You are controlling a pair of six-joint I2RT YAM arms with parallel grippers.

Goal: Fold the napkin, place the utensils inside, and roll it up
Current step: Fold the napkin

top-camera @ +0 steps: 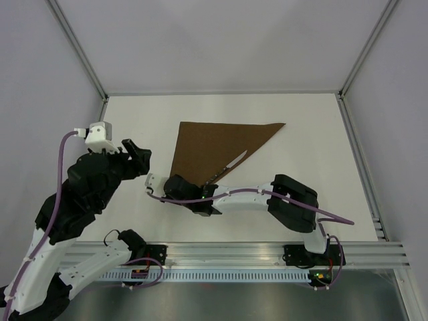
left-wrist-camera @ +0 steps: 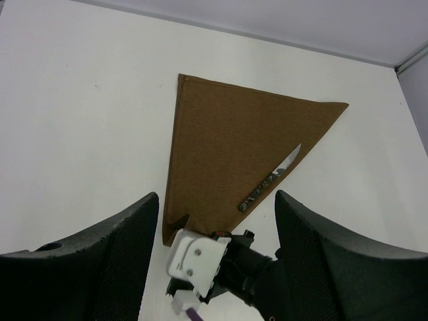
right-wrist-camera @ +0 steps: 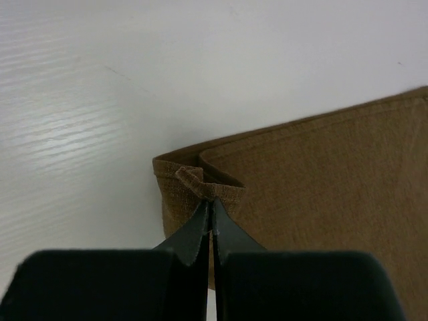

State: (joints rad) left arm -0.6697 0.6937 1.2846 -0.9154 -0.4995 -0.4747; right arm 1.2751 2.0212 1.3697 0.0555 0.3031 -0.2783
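The left claw (top-camera: 138, 158) is held up in the air over the left side of the white table (top-camera: 321, 167). Its two fingers are spread wide apart, and nothing is held between them.

The brown napkin (top-camera: 214, 144) is laid flat near the middle of the table, a little closer to the far edge. It is folded into a triangle. One short side is turned to the left edge of the table, and another short side is turned to the far edge. The long slanted side is run from the near left corner of the napkin up to its far right corner.

The near left corner of the napkin is pinched by the right claw (right-wrist-camera: 209, 207). The fingers are pressed tight together on a small bunch of cloth there.

What looks like a table knife (top-camera: 231, 164) is laid on the napkin, just inside the slanted side. Its shiny tip is pointed to the far right.
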